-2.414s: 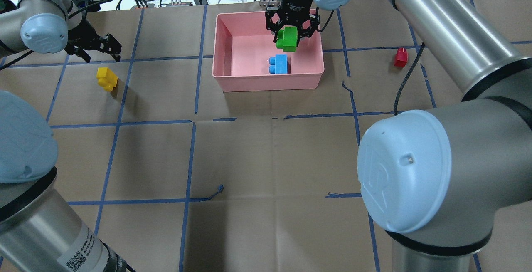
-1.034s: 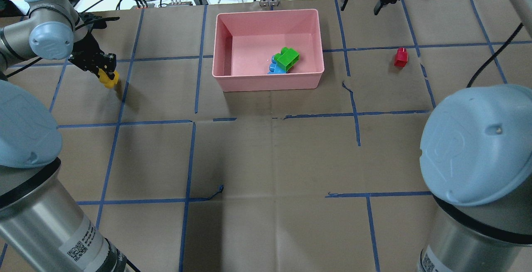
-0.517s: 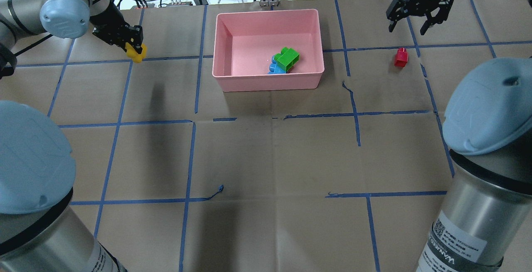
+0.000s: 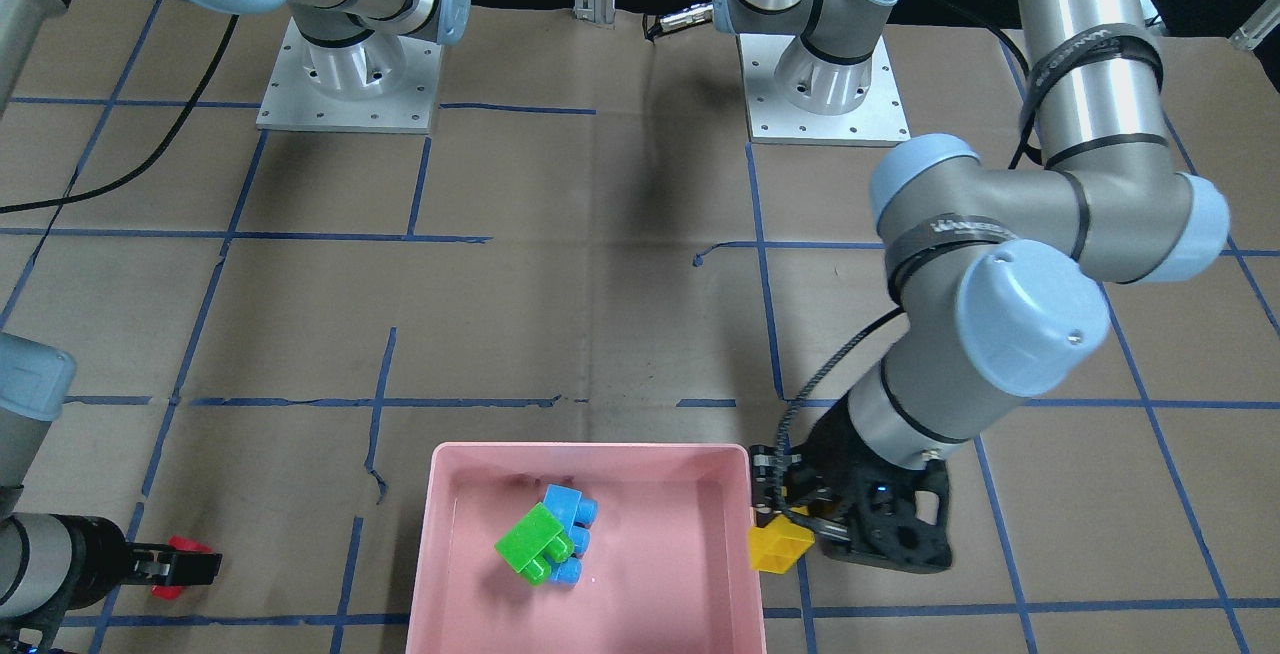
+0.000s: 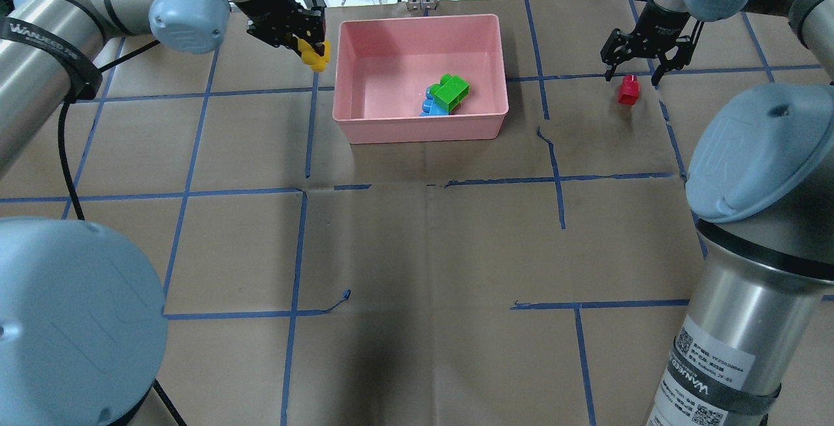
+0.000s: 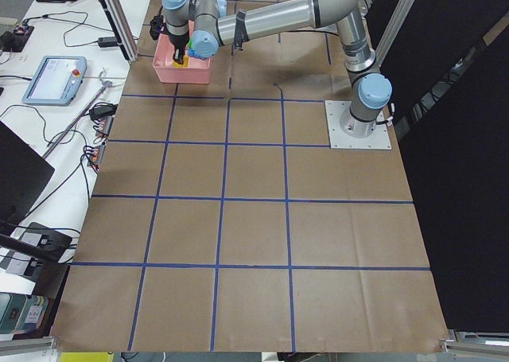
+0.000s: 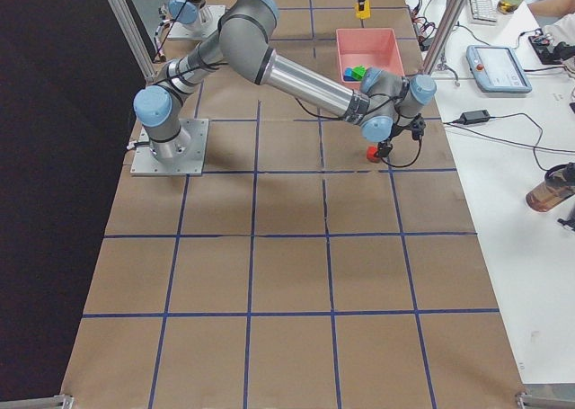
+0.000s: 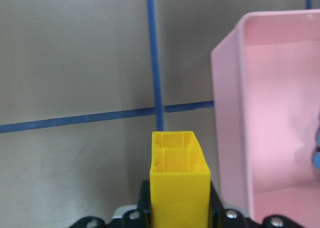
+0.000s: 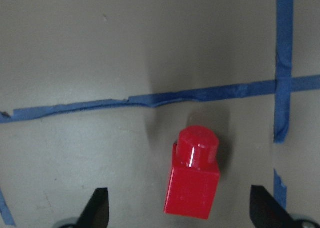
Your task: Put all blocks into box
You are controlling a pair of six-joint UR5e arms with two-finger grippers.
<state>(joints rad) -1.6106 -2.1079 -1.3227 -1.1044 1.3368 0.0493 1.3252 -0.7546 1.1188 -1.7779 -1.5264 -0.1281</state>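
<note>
Yellow block (image 8: pixel 180 188) is clamped in my left hand (image 5: pixel 307 43), its long axis running straight out from the hand, hollow end leading. The pink box (image 8: pixel 227 112) wall is just beside the hand. Red block (image 9: pixel 194 180) lies in the gap of my wide-open right hand (image 5: pixel 630 69), stud pointing away. Surface (image 5: pixel 423 250): brown paper, blue tape grid (image 5: pixel 294 250). Green block (image 5: pixel 451 90) rests on blue block (image 5: pixel 428 105) inside the box.

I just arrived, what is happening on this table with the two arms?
Two robot arms are collecting toy bricks into a pink box. The green block lies on the blue block inside it. The left gripper holds the yellow block in the air just outside the box's wall. The right gripper hangs open over the red block, which sits on the table.
</note>
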